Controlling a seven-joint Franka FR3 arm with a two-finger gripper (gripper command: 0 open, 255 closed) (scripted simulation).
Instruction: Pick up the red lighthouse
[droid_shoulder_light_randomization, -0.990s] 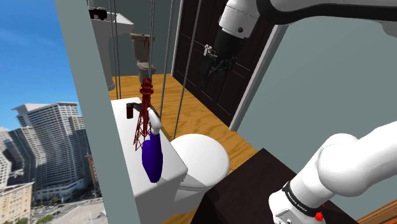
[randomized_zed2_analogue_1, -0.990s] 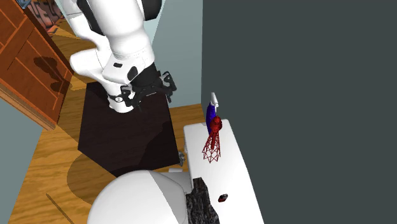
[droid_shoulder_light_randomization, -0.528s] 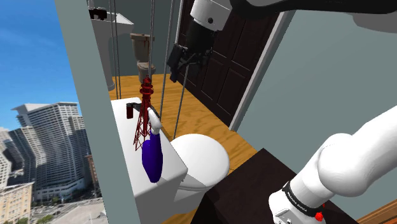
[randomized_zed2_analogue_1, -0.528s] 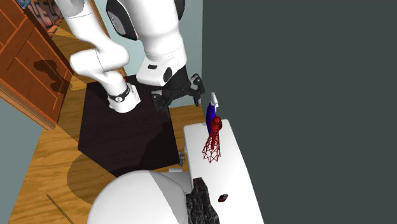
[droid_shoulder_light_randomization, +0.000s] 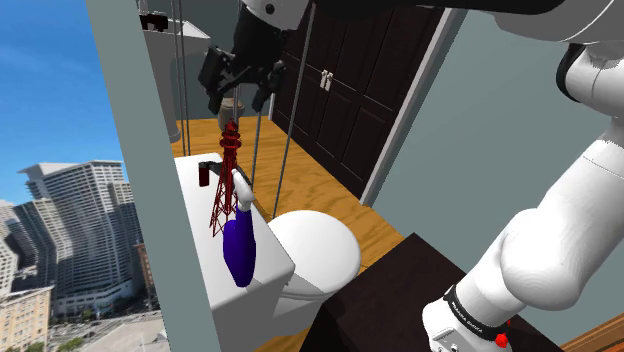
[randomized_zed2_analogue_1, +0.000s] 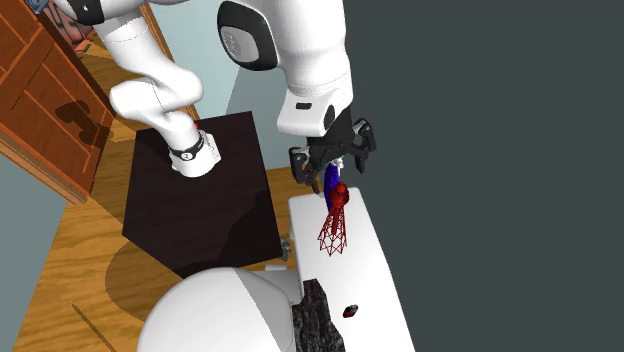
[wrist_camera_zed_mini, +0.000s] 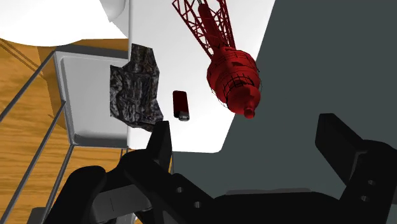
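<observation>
Red lattice lighthouse (wrist_camera_zed_mini: 234, 75), blue bottle (droid_shoulder_light_randomization: 239, 250), black claw (droid_shoulder_light_randomization: 238, 99)

My claw (wrist_camera_zed_mini: 247, 127) is spread wide, touching nothing. Ahead of it the red lighthouse (wrist_camera_zed_mini: 232, 73) stands on the white surface (wrist_camera_zed_mini: 198, 130), with a small dark-red block (wrist_camera_zed_mini: 181, 105) and a rough dark lump (wrist_camera_zed_mini: 133, 89) nearby.

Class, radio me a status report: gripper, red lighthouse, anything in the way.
Gripper open, empty. Red lighthouse upright on white toilet tank, just below the gripper, untouched. Blue bottle close beside it, may crowd a finger.
</observation>
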